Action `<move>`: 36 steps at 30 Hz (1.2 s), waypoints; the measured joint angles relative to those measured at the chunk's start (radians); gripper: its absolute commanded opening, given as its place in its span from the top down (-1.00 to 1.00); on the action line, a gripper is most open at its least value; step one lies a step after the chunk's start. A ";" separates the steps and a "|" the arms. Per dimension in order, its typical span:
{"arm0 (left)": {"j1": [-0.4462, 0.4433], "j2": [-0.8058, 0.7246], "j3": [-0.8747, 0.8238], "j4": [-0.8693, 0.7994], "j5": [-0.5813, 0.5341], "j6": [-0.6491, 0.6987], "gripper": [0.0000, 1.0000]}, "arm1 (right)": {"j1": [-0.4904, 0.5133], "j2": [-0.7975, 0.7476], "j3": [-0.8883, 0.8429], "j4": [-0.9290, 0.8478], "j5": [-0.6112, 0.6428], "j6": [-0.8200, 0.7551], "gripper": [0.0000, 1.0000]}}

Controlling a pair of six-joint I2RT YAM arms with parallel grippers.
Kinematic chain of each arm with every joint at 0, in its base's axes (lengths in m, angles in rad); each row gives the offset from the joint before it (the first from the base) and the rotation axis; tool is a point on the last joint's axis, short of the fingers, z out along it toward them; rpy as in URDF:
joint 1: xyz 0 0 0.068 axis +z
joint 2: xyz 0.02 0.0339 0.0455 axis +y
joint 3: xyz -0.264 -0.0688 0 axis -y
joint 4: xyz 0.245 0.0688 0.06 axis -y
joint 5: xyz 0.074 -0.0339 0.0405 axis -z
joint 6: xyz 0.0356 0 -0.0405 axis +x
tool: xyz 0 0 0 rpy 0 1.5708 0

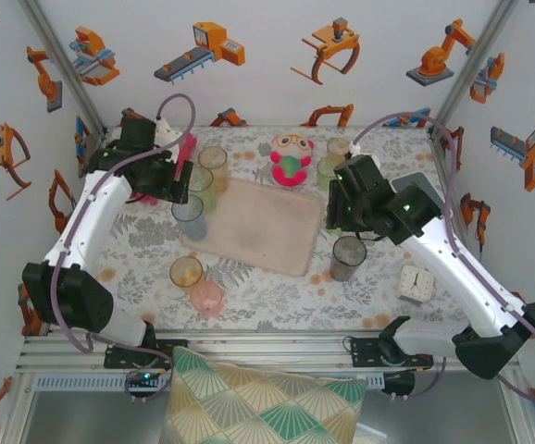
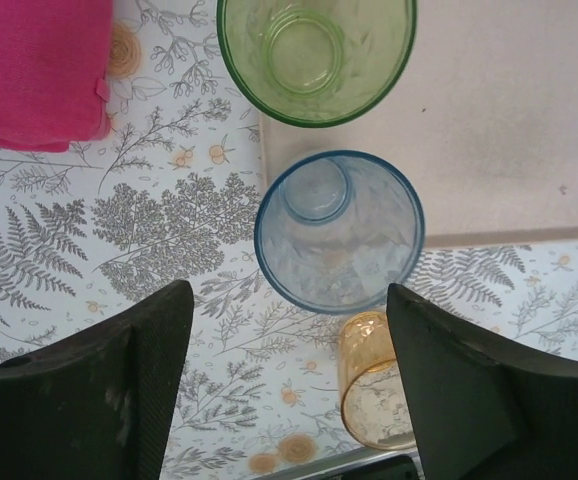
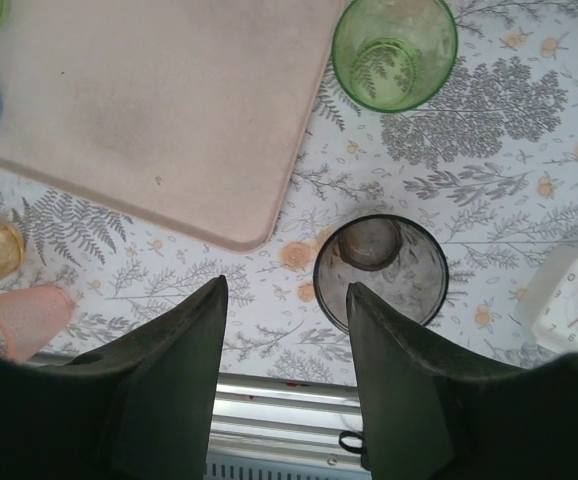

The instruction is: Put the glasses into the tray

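The patterned tabletop (image 1: 267,296) carries the tray (image 1: 267,222), which lies ahead-right of the left end effector (image 2: 289,400) and ahead-left of the right end effector (image 3: 284,340). The left end effector's jaws stand wide apart and hold nothing. A blue glass (image 2: 339,230) sits just ahead of them, seemingly on the tray's corner. The right end effector is partly open and empty, with a grey glass (image 3: 381,272) on the tabletop just ahead of its right finger.

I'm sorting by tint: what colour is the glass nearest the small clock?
Smoky grey; the glass shows best in the right wrist view.
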 measured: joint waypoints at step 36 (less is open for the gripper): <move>-0.140 -0.304 0.010 -0.053 0.204 0.127 -0.96 | -0.237 -0.131 -0.289 -0.078 -0.116 0.057 0.04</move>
